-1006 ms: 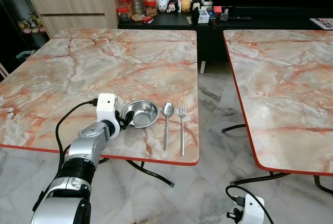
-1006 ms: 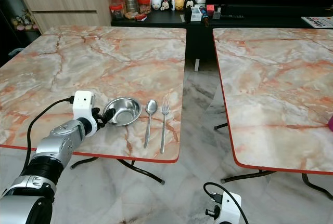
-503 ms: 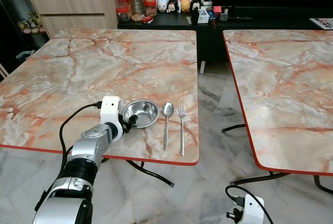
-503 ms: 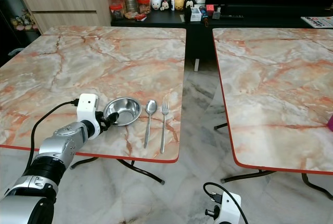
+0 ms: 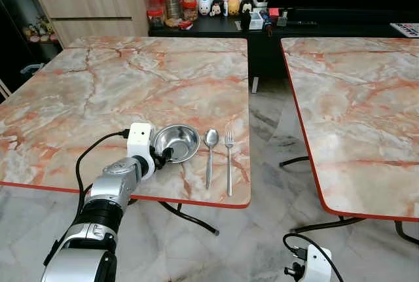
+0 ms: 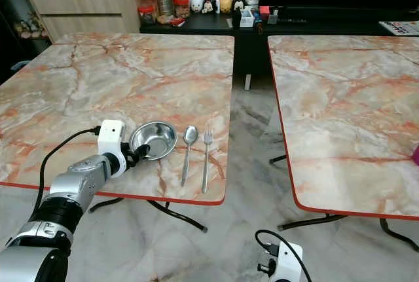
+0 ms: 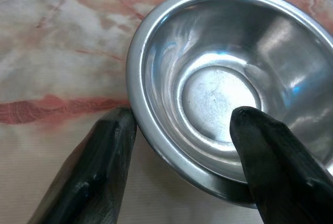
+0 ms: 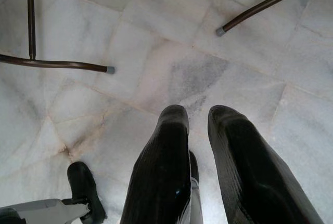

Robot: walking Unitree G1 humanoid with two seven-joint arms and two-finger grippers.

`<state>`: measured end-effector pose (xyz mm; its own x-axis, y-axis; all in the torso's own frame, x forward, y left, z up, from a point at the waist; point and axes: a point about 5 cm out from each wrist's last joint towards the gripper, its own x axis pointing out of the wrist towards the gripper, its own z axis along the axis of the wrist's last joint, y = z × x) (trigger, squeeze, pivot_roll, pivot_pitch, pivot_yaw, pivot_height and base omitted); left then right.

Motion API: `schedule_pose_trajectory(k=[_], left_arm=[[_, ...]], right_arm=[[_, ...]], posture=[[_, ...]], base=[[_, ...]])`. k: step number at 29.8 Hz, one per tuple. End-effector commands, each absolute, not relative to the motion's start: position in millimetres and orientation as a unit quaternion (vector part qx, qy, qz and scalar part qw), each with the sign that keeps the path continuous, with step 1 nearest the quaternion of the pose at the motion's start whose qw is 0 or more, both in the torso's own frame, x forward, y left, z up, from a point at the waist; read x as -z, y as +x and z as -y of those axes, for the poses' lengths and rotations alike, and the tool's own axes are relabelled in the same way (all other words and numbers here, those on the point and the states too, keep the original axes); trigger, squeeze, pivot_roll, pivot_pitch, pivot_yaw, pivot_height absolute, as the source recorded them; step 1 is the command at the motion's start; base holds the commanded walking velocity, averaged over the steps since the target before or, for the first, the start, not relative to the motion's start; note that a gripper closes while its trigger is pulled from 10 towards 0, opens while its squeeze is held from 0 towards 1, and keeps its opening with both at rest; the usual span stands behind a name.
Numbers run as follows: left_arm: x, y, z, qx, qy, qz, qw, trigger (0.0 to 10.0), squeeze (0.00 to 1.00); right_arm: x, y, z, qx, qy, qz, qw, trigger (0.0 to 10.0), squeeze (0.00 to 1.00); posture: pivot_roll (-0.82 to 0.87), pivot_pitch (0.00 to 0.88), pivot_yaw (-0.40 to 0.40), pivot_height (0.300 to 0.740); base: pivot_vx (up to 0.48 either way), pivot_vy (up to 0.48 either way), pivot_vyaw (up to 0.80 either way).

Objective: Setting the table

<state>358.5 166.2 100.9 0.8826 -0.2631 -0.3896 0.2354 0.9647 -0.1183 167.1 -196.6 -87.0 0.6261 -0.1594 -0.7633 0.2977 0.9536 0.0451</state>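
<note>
The marble table [image 5: 131, 79] carries the setting near its front edge, ahead of the left arm. Compared with a second ago, the left gripper [image 5: 162, 156] has moved only a little, and the steel bowl [image 5: 177, 142] has stayed in place; over the last half second the shift is slight. That suggests the bowl is already in its final spot, so this part of the setting looks nearly done.

In the left wrist view the gripper's fingers [image 7: 99, 172] are spread and straddle the bowl's near rim: one finger sits outside against the wall, the other reaches over the rim into the hollow. Whether they are actually pinching the rim cannot be told; a gap seems to remain on the inner side.

Beyond the bowl, away from the gripper toward the robot's right, lies the spoon [image 5: 209, 154], just beside the bowl, and next to it the fork [image 5: 228, 161], both pointing away from the robot.

The right gripper [image 8: 195, 130] hangs idle over the floor, its fingers close together with a narrow gap.
</note>
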Motion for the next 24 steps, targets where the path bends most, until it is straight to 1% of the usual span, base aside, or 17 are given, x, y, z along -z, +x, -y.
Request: schedule_pose_trajectory(k=[1, 24], left_arm=[[-95.3, 355.4, -166.6, 0.132, -0.027, -0.222, 0.966, 0.0, 0.0], [-92.9, 353.3, -168.0, 0.132, -0.025, -0.228, 0.964, 0.0, 0.0]], right_arm=[[87.8, 166.2, 194.5, 0.126, 0.09, -0.416, 0.896, 10.0, 0.0], [88.5, 165.2, 193.8, 0.123, 0.086, -0.421, 0.895, 10.0, 0.0]], posture=[[-0.05, 0.0, 0.033, 0.74], [-0.04, 0.0, 0.031, 0.74]], base=[[0.0, 0.0, 0.0], [0.0, 0.0, 0.0]])
